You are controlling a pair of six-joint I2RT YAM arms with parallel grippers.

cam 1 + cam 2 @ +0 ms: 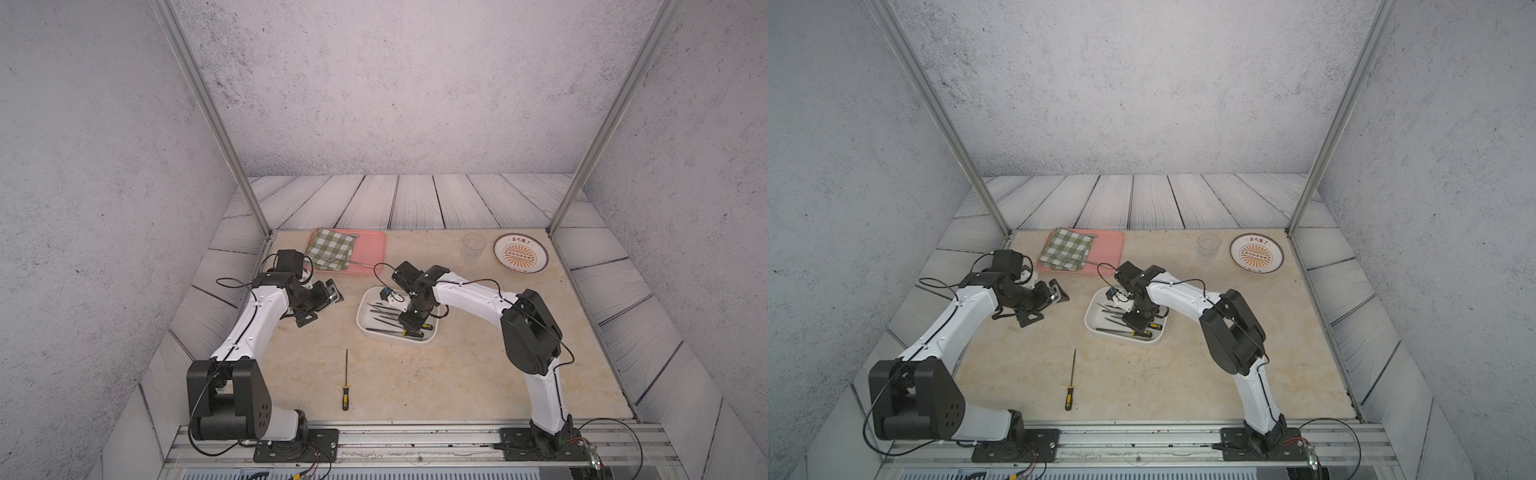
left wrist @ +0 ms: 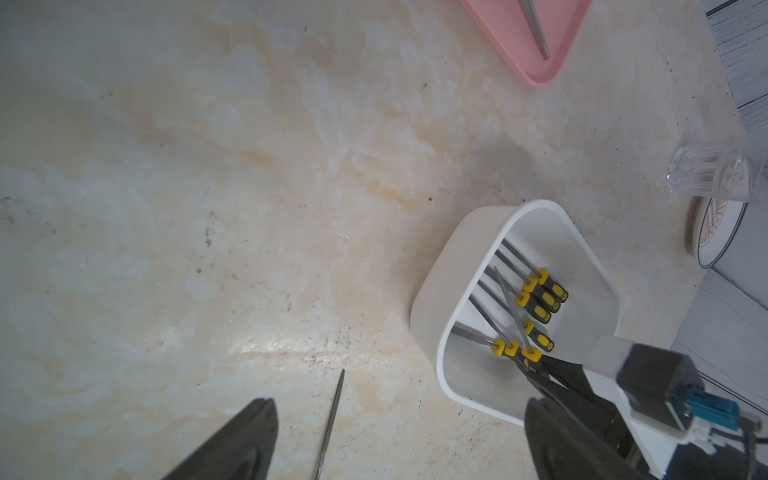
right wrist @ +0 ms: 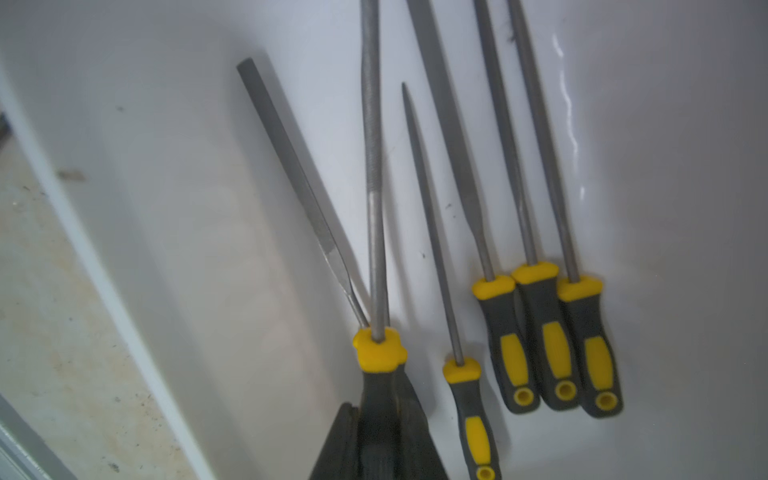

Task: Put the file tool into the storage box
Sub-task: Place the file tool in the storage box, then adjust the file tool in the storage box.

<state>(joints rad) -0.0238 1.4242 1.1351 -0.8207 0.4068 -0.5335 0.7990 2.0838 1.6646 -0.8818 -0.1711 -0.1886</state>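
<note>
Fingers of the left gripper (image 2: 399, 411) stand wide apart and hold nothing. This gripper hangs over the table (image 1: 457, 374) at about 9 o'clock. A pink tray (image 1: 370, 253) lies at 11 o'clock, with a green checked cloth (image 1: 330, 249) and a fork (image 1: 334, 261) on it.

One lone file (image 1: 345, 380) lies flat on the table at 7 o'clock. Its yellow and black handle points to 6 o'clock and its tip to 12 o'clock. It is well apart from the storage box (image 1: 363, 322), which sits near the middle of the table.

The right gripper (image 3: 379, 403) reaches down into the box. Its fingers squeeze tight on the black handle of the held file (image 3: 372, 166). This file is inside the box, and its grey rod crosses over some of the other files (image 3: 552, 345). Six of those lie on the box floor, three side by side.

A clear glass (image 1: 473, 247) stands at 1 o'clock. A round plate (image 1: 520, 253) lies just beside it, on its 3 o'clock side.
</note>
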